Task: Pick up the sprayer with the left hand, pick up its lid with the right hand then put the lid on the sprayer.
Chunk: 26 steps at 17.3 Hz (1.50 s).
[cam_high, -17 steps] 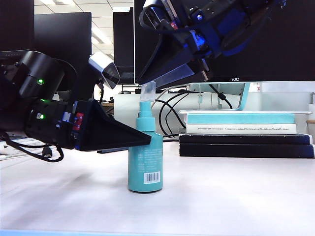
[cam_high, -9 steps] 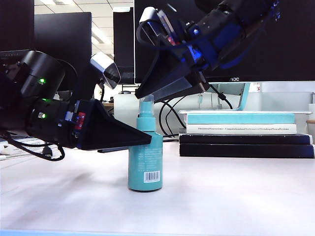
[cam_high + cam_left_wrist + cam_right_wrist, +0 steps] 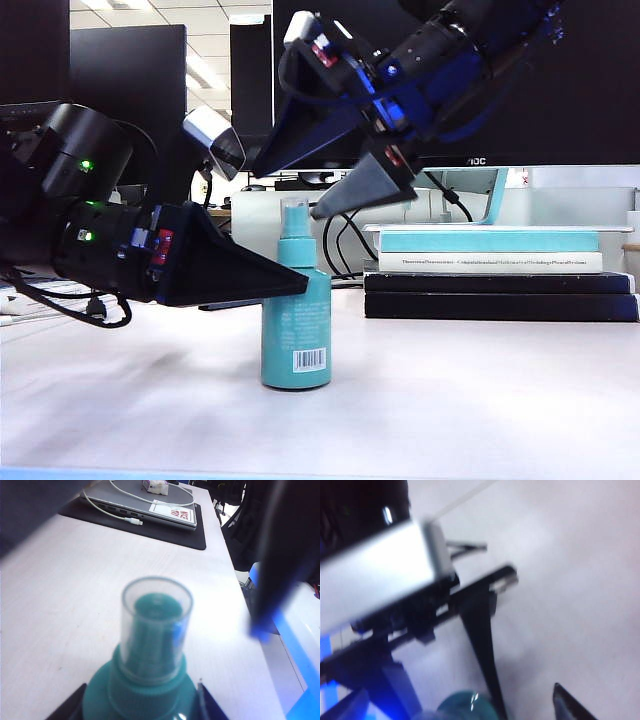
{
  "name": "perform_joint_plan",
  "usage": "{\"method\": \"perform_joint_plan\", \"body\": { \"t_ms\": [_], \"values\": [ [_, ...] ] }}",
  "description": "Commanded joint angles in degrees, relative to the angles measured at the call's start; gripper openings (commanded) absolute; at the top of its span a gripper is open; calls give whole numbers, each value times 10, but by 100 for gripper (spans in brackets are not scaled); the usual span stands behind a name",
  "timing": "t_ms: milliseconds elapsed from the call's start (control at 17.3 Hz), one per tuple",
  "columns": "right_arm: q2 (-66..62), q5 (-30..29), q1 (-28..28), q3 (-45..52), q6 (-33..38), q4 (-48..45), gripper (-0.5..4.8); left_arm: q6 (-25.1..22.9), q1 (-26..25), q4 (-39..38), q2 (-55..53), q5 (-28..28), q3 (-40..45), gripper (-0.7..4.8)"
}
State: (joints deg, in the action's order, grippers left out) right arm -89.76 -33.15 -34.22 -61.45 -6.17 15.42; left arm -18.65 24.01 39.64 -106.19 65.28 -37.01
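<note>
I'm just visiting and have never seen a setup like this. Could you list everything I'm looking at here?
sprayer: one, teal, standing on the table, centre.
lid: one, clear, seated over the sprayer's nozzle.
books: a stack, teal, white and black, right rear.
monitors: several, black, along the back.
laptop: one, grey, on a black mat.
table: one, pale.
left hand: one, black, fingers closed around the sprayer's shoulder.
right hand: one, black and blue, fingers open above the lid.

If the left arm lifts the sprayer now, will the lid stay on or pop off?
Probably stays, though not certainly. The clear lid sits down over the nozzle to the sprayer's shoulder, and the right gripper, jaws open, is off it. It looks light, smooth and only pushed on, so a tilt or jolt might loosen it. The left gripper holds the tall, narrow bottle upright.
</note>
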Motion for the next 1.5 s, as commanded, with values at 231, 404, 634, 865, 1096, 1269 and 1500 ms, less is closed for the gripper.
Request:
{"method": "perform_joint_plan", "body": {
  "t_ms": [231,404,634,865,1096,1269,1500],
  "values": [
    [31,62,5,-2,-12,-5,479,-26,0,-18,-2,-89,-2,268],
    [78,123,12,-2,-17,4,479,-25,0,-18,-2,-102,-2,388],
    [118,153,32,0,-20,34,479,13,0,15,3,-102,-2,479],
    [163,186,81,8,-15,42,479,9,-15,-23,76,-141,0,479],
    [248,201,164,64,41,-13,479,-83,-74,-238,200,-187,1,479],
    [318,199,214,130,90,-75,479,-114,-96,-337,275,-222,1,479],
    [391,200,215,212,120,-123,479,-76,-96,-392,378,-458,3,479]
  ]
}}
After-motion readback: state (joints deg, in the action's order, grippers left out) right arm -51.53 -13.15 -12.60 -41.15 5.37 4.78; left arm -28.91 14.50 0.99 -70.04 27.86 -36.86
